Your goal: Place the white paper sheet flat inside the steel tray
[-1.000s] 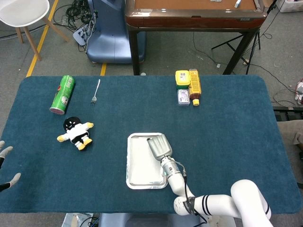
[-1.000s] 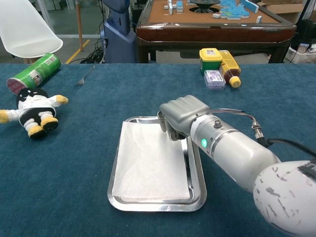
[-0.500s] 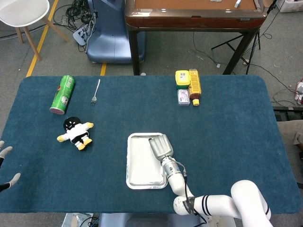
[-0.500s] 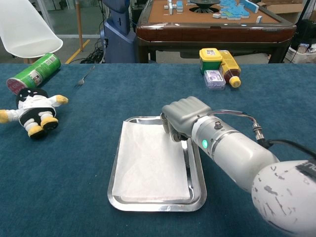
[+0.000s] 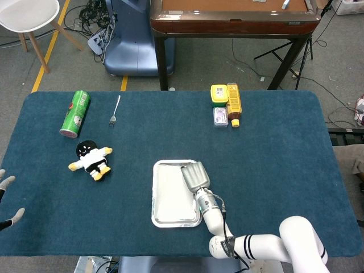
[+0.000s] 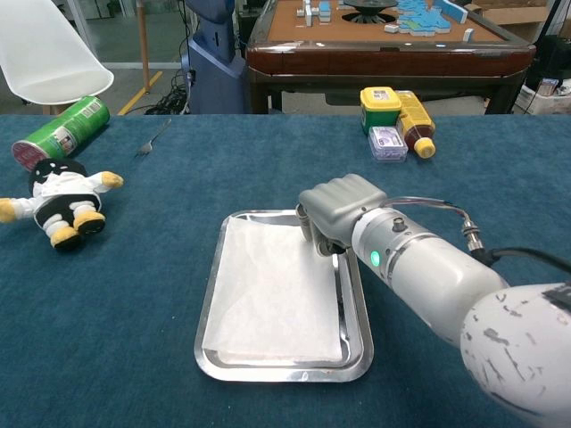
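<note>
Fingers (image 6: pixel 314 234) of the right hand (image 6: pixel 342 207) are curled downward over the far right corner of the steel tray (image 6: pixel 207 314); whether they pinch the paper or merely hang closed above it cannot be told. In the head view the same right hand (image 5: pixel 195 176) sits over the tray's (image 5: pixel 154 193) upper right rim. The white paper sheet (image 6: pixel 272 294) lies flat inside the tray, covering nearly the whole floor, with a narrow strip of bare steel along its right side.

The left hand (image 5: pixel 7 199) shows only at the left edge of the head view, above the blue table (image 5: pixel 273 148), fingertips spread and holding nothing.

Other items: a green can (image 6: pixel 61 131) on its side at far left, label text too small to read; a black-and-white plush doll (image 6: pixel 58 200) just in front of it; a fork (image 5: pixel 115 110) beside the can; a yellow-lidded jar (image 6: pixel 380 105), a brown bottle (image 6: pixel 416 122) lying flat and a small box (image 6: pixel 387 140) grouped at the far centre, printing illegible.
</note>
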Robot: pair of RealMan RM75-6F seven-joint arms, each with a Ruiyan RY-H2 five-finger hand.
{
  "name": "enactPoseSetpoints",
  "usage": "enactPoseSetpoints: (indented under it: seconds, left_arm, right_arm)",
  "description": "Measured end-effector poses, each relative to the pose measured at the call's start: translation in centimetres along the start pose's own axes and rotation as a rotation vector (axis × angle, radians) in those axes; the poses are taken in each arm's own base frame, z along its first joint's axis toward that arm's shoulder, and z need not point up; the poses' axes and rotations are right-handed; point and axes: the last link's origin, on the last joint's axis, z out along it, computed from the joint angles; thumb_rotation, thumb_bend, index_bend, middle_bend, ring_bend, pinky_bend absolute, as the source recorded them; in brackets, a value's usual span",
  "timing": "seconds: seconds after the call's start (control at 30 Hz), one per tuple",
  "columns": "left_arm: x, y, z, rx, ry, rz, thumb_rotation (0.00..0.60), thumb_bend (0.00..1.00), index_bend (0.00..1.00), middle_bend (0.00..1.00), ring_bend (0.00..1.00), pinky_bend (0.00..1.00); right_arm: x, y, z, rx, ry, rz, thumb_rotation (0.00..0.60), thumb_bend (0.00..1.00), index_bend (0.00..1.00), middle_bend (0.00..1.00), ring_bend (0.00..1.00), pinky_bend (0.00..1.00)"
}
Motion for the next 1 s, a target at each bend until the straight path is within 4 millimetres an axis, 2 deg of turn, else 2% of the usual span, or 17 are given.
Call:
enactPoseSetpoints:
  seconds: [1.0]
  left_arm:
    - [-0.08,0.04,0.05,0.001,-0.003,0.002,0.600,0.22,0.17,0.04,0.00,0.21]
  right_arm:
    - [-0.28,0.46,-0.59,0.024,-0.008,-0.007,0.600,1.00,0.42,1.00,1.00,1.00]
